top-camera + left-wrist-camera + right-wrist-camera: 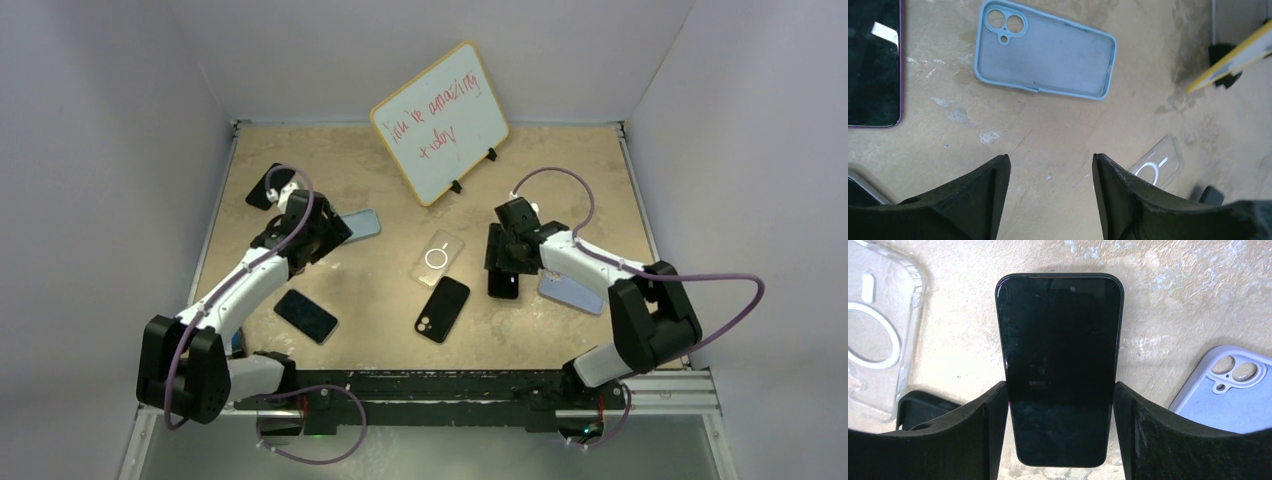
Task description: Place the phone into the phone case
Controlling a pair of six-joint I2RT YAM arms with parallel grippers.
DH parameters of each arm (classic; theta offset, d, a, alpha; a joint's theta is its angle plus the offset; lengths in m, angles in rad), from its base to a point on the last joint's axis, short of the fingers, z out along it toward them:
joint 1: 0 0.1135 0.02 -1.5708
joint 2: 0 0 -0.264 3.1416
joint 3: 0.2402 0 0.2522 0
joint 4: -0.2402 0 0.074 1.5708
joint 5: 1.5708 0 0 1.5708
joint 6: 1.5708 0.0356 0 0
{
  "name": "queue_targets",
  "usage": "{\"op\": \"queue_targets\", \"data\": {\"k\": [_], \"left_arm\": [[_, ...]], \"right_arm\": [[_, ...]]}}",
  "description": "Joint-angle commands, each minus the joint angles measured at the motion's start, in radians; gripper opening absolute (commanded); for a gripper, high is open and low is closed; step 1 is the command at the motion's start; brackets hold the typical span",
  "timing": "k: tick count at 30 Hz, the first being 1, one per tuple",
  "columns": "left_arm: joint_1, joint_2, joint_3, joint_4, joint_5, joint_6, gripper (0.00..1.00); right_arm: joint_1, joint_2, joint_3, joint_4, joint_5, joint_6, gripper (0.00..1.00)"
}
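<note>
A black phone [1063,365] lies screen up between my right gripper's [1061,390] fingers, which press on its two long sides. In the top view the right gripper [503,262] stands over that phone [504,284] right of centre. A clear case with a white ring [438,257] lies just left of it, also in the right wrist view [878,335]. A light blue case [1045,56] lies inside up ahead of my open, empty left gripper [1051,162], which hovers over bare table at the left [325,232].
A lavender case [570,292] lies right of the right gripper. A black case lies at centre front, a phone [306,315] at front left and one [270,187] at far left. A whiteboard [440,122] leans at the back.
</note>
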Motion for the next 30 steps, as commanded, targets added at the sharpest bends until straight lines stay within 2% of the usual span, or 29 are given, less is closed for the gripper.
{"op": "queue_targets", "data": {"k": [1, 5, 8, 17, 30], "left_arm": [[0.029, 0.05, 0.01, 0.018, -0.098, -0.332, 0.62], [0.032, 0.13, 0.015, 0.055, -0.146, -0.508, 0.58], [0.033, 0.188, 0.022, 0.081, -0.159, -0.573, 0.57], [0.035, 0.291, 0.017, 0.098, -0.199, -0.661, 0.55], [0.05, 0.433, 0.085, 0.126, -0.22, -0.661, 0.53]], "right_arm": [[0.012, -0.079, -0.015, -0.005, -0.034, 0.003, 0.49], [0.02, -0.126, -0.036, 0.0, -0.062, -0.01, 0.48], [0.027, -0.15, -0.042, -0.009, -0.073, -0.008, 0.48], [0.067, -0.185, -0.056, -0.001, -0.079, 0.007, 0.46], [0.077, -0.204, -0.056, 0.005, -0.078, 0.0, 0.45]]}}
